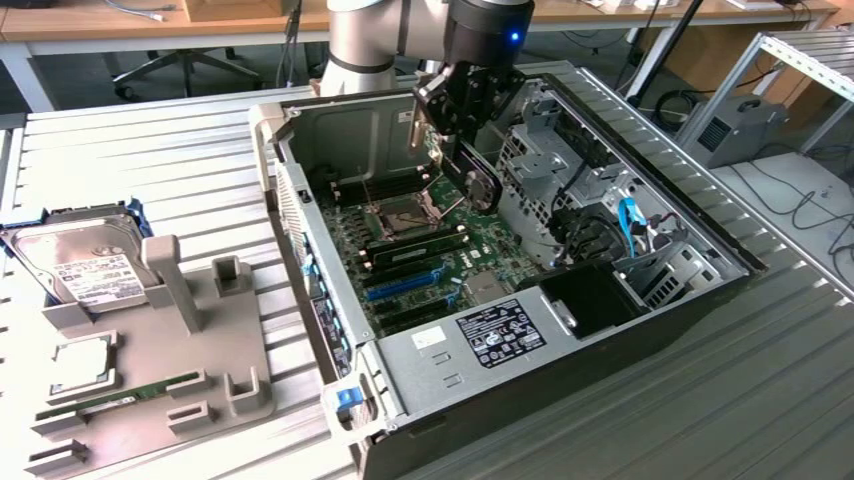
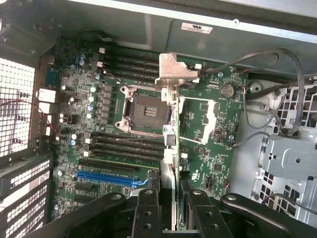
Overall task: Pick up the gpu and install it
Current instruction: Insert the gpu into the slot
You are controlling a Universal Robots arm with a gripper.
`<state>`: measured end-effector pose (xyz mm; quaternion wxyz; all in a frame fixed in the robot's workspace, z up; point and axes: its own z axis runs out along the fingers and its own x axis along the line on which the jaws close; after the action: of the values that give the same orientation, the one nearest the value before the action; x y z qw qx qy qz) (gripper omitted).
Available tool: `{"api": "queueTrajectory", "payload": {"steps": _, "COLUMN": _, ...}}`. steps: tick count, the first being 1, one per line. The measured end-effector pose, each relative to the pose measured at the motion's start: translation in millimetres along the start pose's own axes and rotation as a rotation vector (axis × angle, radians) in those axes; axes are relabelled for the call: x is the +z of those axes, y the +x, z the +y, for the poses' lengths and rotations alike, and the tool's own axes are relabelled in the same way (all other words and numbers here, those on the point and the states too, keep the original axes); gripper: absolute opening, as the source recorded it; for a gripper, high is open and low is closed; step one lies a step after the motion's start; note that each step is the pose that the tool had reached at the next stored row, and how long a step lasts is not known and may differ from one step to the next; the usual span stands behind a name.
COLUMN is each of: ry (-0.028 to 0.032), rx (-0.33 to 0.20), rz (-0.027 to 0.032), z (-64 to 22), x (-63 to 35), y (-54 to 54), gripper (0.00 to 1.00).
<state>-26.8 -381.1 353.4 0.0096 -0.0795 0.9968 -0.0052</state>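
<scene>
The hand (image 2: 173, 210) is clamped part-closed on the gpu (image 2: 174, 74), holding it edge-down above the motherboard (image 2: 210, 131) inside the open computer case (image 1: 400, 372) — picked up, not yet seated in a slot.

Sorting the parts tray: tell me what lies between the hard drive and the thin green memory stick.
A square silver chip, on the grey tray, lies between the hard drive and the memory stick, in the exterior view.

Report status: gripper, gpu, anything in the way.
Gripper jaws shut on gpu. Card edge-on over motherboard. Black cables off to one side, none across the card.
</scene>
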Motion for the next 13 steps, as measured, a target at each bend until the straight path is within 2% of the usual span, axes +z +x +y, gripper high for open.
{"api": "queueTrajectory", "payload": {"steps": 13, "ry": -0.0004, "rx": -0.020, "rz": -0.0003, "z": 0.0, "x": 0.0, "y": 0.0, "gripper": 0.26}}
